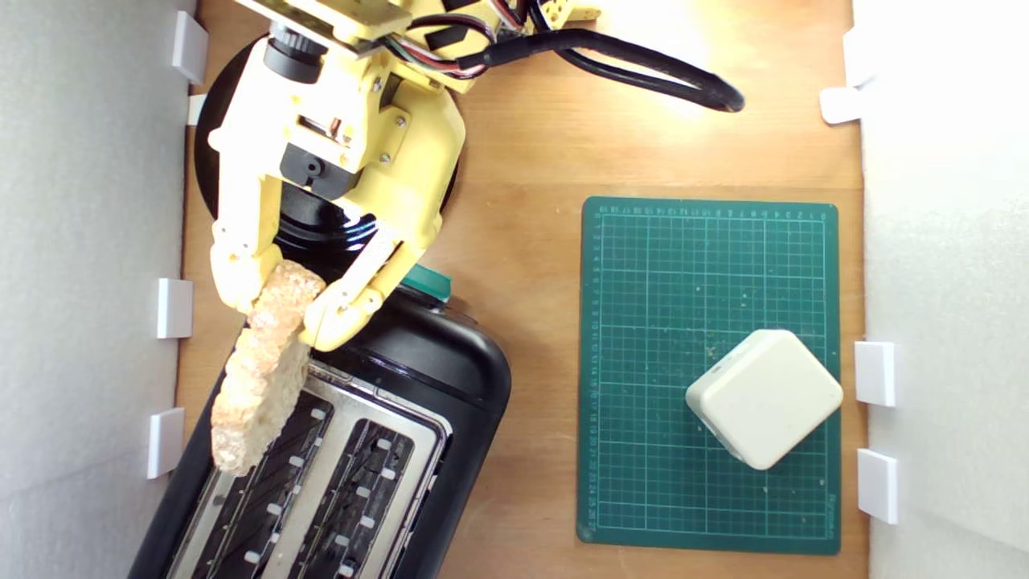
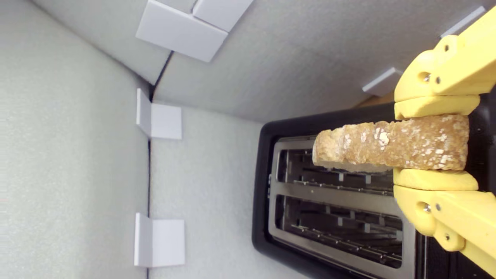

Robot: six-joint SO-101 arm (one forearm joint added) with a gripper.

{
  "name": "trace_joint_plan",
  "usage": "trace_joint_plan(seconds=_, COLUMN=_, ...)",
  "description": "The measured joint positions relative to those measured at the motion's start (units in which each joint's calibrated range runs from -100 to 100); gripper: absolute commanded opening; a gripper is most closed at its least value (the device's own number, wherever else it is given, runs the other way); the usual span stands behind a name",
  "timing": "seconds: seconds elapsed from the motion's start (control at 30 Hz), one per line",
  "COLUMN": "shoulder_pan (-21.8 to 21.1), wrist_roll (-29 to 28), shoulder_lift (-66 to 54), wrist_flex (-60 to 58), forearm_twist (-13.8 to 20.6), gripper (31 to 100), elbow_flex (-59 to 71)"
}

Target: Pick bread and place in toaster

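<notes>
Over the toaster [image 1: 418, 386], toward the exterior view's left, the yellow claw [image 1: 277, 310] was clamped on the bread [image 1: 261, 374], one finger pressed to each flat face at the slice's end nearest the arm. From that grip the slice ran edge-on away from the claw, crust uppermost, and stretched out above the toaster's silver top plate [image 1: 354, 418]. In the exterior view it sat above the slot [image 1: 265, 482] nearer that view's left, roughly in line with the slot's length, its far end reaching about halfway down the opening. The wrist view showed the same hold: yellow pads [image 2: 436, 106] on either side of the bread [image 2: 387, 147], the crust speckled with pale flecks, and the slice poised over one of the two open slots, with wire guides visible inside. Whether its lower edge had touched the metal could not be told.

Behind the claw lay a glossy black plate [image 1: 321, 233], mostly hidden by the arm, and the toaster's teal lever tab [image 1: 428, 281] showed just beside the claw. Well apart, toward the exterior view's right, a cream-white rounded block [image 1: 764, 398] rested on a green cutting mat [image 1: 643, 322] on the wooden bench [image 1: 522, 161]. White foam walls [image 2: 77, 155] with small white brackets enclosed the scene.
</notes>
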Motion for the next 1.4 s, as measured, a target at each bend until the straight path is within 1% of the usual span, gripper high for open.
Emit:
trace_joint_plan(seconds=0.3, shoulder_pan=-0.09, wrist_roll=0.00, shoulder_lift=0.00, wrist_flex=-1.02, forearm_twist=0.00, gripper=58.3, elbow_flex=-0.09)
trace_joint_plan(seconds=0.5, shoulder_pan=-0.09, wrist_roll=0.00, shoulder_lift=2.60, wrist_flex=-2.29, forearm_twist=0.00, gripper=58.3, elbow_flex=-0.09)
trace_joint_plan(seconds=0.83, shoulder_pan=-0.09, wrist_roll=0.00, shoulder_lift=3.44, wrist_flex=-3.47, forearm_twist=0.00, gripper=58.3, elbow_flex=-0.09)
trace_joint_plan(seconds=1.4, shoulder_pan=-0.09, wrist_roll=0.00, shoulder_lift=9.24, wrist_flex=-5.68, forearm_twist=-0.09, gripper=58.3, elbow_flex=-0.37)
